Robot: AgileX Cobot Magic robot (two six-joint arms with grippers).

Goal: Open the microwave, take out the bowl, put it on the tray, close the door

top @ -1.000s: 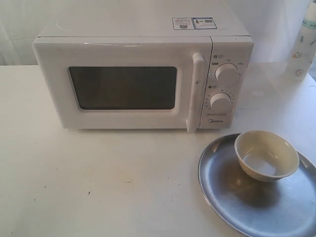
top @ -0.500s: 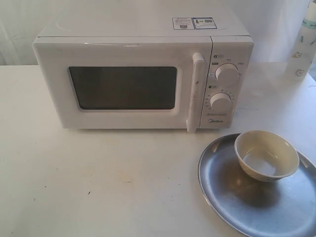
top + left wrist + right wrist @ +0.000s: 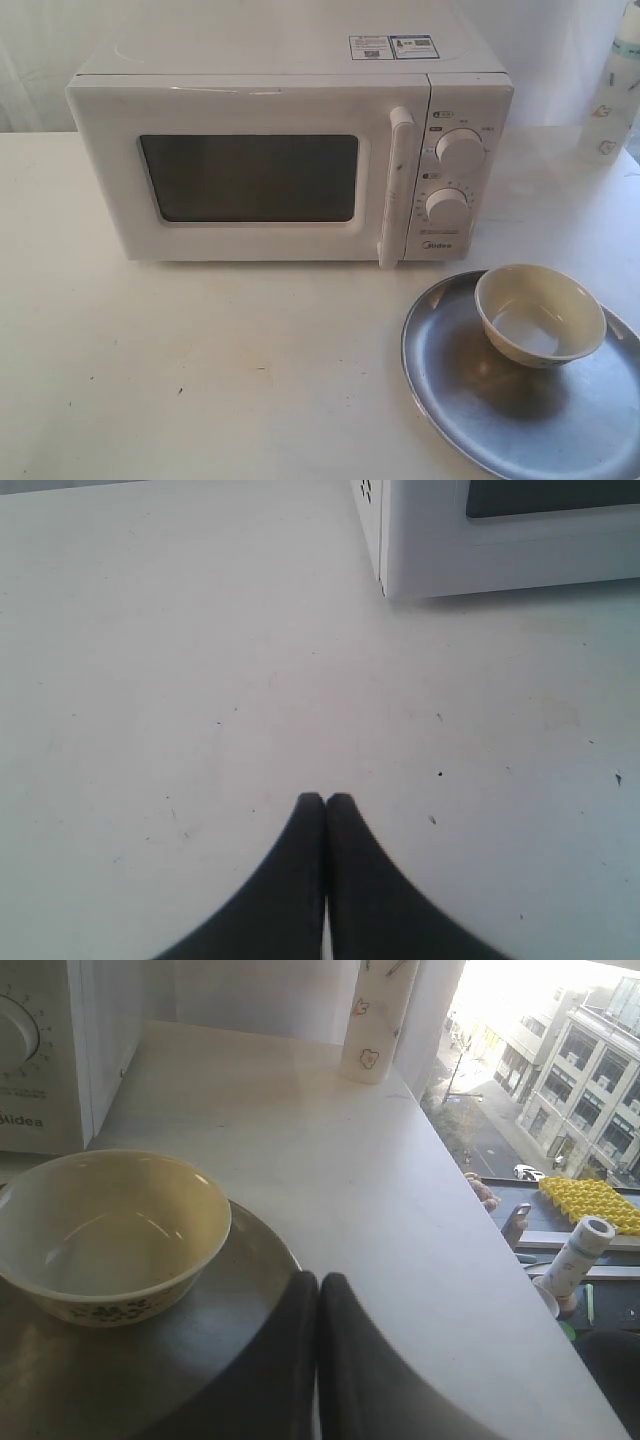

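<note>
I'm looking at a white table before a pale backdrop, with the microwave at its rear and the door flush shut. Only my right wrist view shows buildings outside, past the table's edge. From the microwave, the tray lies at 4 o'clock, and the bowl stands upright and empty on the tray's 12 o'clock part. The left gripper and right gripper each have their jaws pressed together, gripping nothing.
</note>
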